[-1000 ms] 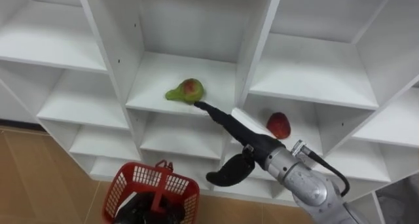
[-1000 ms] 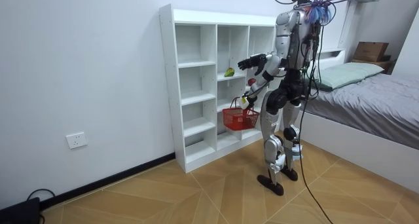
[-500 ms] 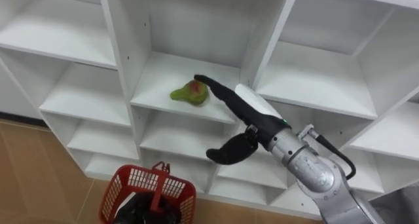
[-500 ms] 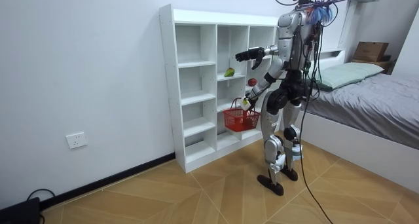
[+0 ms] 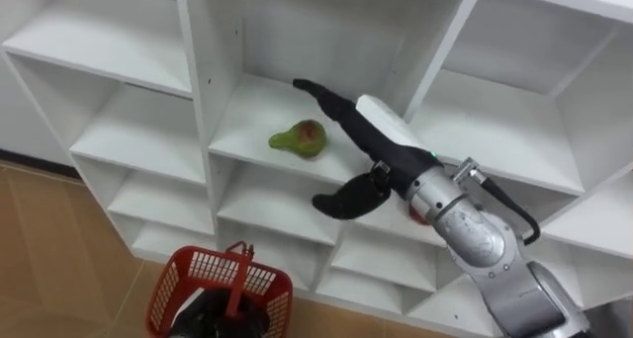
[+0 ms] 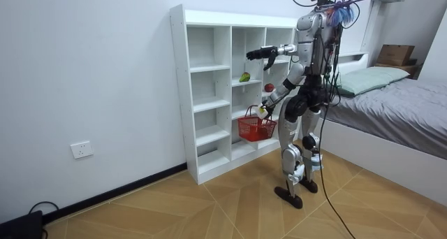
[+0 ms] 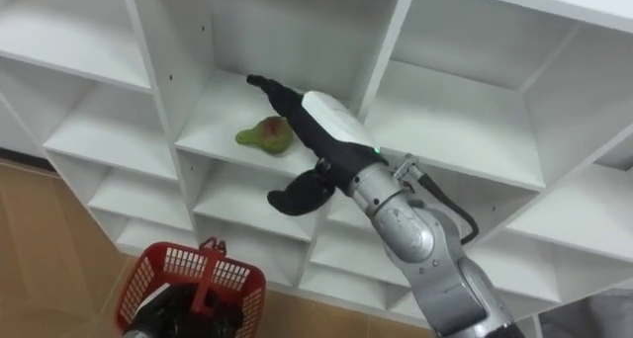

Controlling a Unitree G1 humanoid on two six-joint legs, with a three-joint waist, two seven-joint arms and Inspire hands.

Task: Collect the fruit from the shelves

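A green pear (image 5: 300,138) with a red blush lies on a middle shelf of the white closet (image 5: 208,91); it also shows from the room (image 6: 244,77). My right hand (image 5: 371,140) is open and reaches into that compartment. Its straight fingers pass just above and to the right of the pear, the thumb hangs below the shelf edge, and nothing is in its grasp. A red fruit (image 6: 269,87) lies in the compartment to the right, one level lower. My left hand (image 6: 265,108) is held low and shut on the handle of a red basket (image 5: 218,291).
I stand facing the closet, whose other compartments (image 5: 119,130) look bare. A bed (image 6: 391,106) stands at the room view's right, close behind me. Wooden floor (image 6: 209,211) stretches toward the room view's left.
My right arm has risen: the fingertips went from the pear's lower right side to above and behind it, deeper into the compartment. The eye view has shifted slightly. The basket stays low.
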